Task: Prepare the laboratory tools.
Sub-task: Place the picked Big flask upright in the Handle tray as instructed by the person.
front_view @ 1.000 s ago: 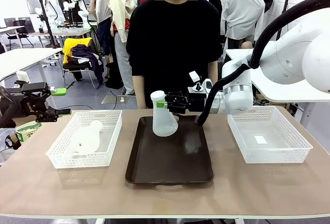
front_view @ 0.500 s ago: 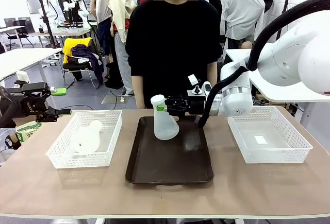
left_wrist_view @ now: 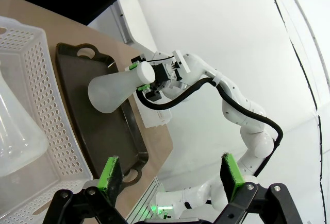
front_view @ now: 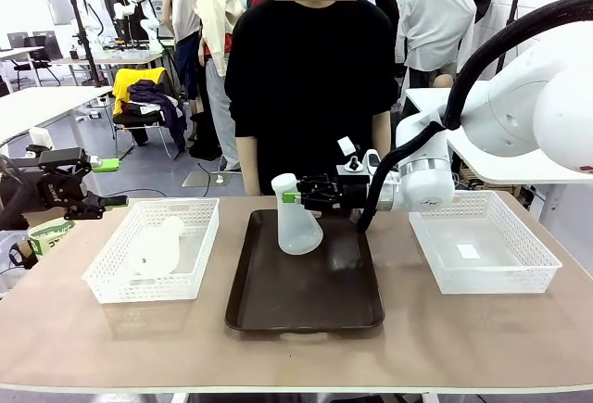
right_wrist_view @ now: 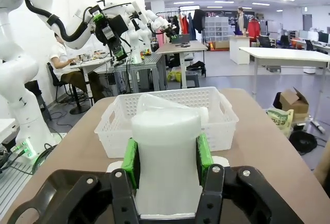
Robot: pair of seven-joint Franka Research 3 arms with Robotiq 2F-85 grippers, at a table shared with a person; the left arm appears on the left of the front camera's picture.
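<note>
One flask (front_view: pixel 299 227) is leaning over the tray's (front_view: pixel 306 292) far end, right gripper (front_view: pixel 290 196) clamping its neck; left gripper (left_wrist_view: pixel 170 173) is hanging wide open.

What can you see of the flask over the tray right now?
The flask is a frosted, translucent white cone, wide base and narrow neck, plastic-looking. It leans, neck tipped toward the robot's left, base low over the far end of the dark brown tray; whether it touches the tray cannot be told. The right end effector clamps its neck from the side between green pads.
</note>
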